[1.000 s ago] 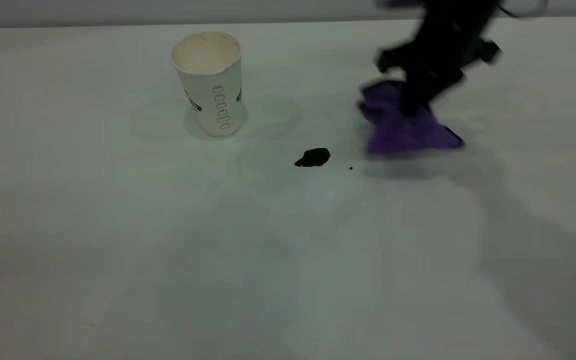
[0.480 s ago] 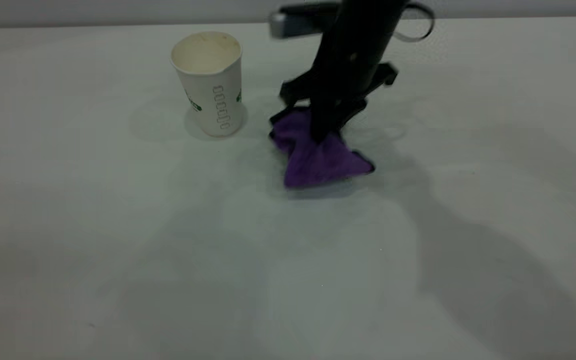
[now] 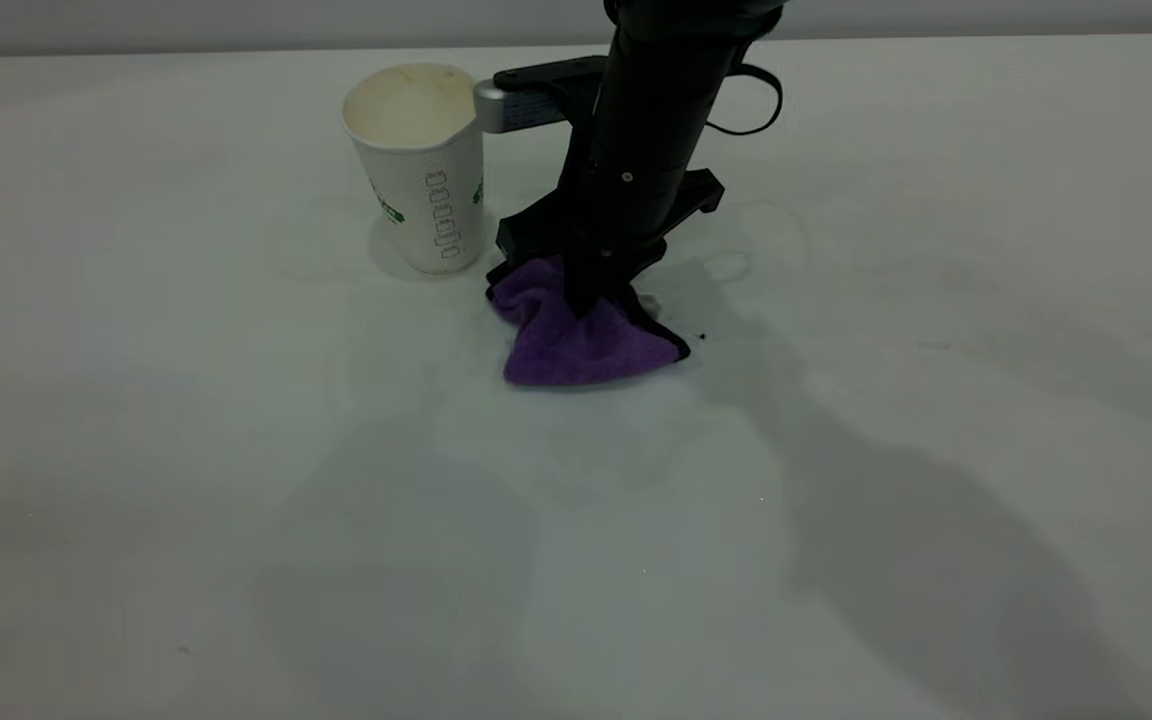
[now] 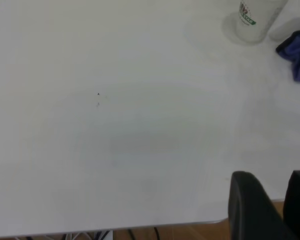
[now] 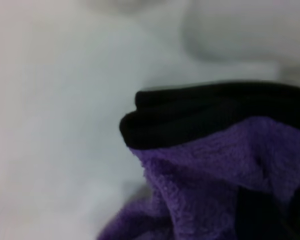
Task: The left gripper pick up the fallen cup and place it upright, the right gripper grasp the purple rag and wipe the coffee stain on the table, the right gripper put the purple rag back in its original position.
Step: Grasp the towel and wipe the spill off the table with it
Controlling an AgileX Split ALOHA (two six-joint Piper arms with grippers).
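Wiping is judged underway — the purple rag is clamped beneath the right gripper — return to its original place is called for next.

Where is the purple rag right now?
In the exterior view the purple rag lies bunched on the table, pinched by the right pincer, just right of the upright cup.

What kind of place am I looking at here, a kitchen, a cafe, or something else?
Probably a robot test bench rather than a cafe. A bare white table holds only one paper cup and a purple rag, the rag pinched by the right gripper of a black mechanical arm. The room beyond barely shows.
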